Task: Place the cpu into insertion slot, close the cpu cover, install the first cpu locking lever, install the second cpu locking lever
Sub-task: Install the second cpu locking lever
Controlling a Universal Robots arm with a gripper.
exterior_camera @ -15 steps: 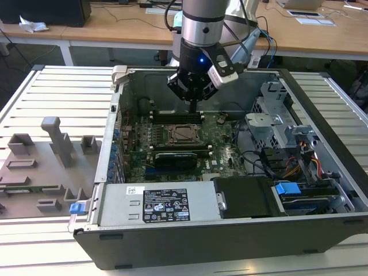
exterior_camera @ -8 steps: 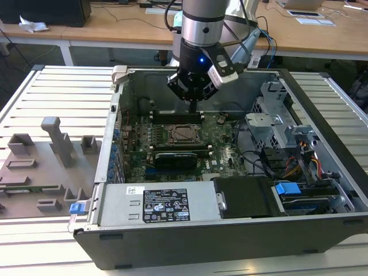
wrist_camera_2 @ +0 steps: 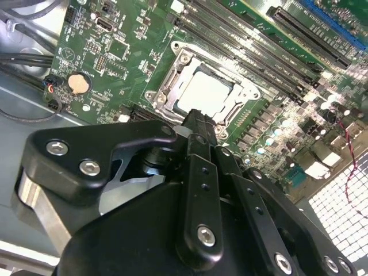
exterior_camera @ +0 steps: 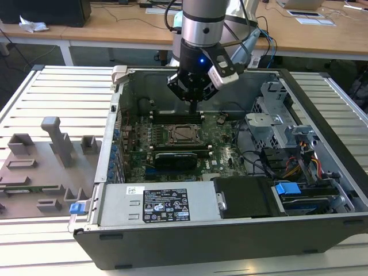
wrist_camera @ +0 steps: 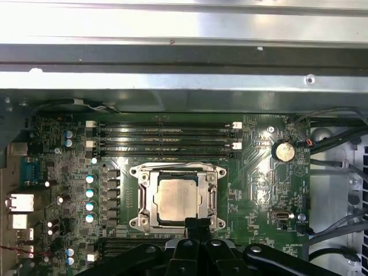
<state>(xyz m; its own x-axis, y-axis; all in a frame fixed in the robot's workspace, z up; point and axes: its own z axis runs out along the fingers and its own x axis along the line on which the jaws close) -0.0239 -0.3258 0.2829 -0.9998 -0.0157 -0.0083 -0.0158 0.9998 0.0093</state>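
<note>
The claw [exterior_camera: 192,106] hangs inside the open computer case [exterior_camera: 322,230], fingers pressed together on nothing, tip just above the motherboard [wrist_camera: 259,190]; the cpu [wrist_camera: 177,199] lies in the insertion slot [wrist_camera: 140,198] mid-board; the cpu cover [wrist_camera: 211,198] frames it flat; memory slots [wrist_camera: 164,141] run alongside.

A slatted metal table [exterior_camera: 57,86] (pale grey) bears the computer case [exterior_camera: 230,230].
</note>
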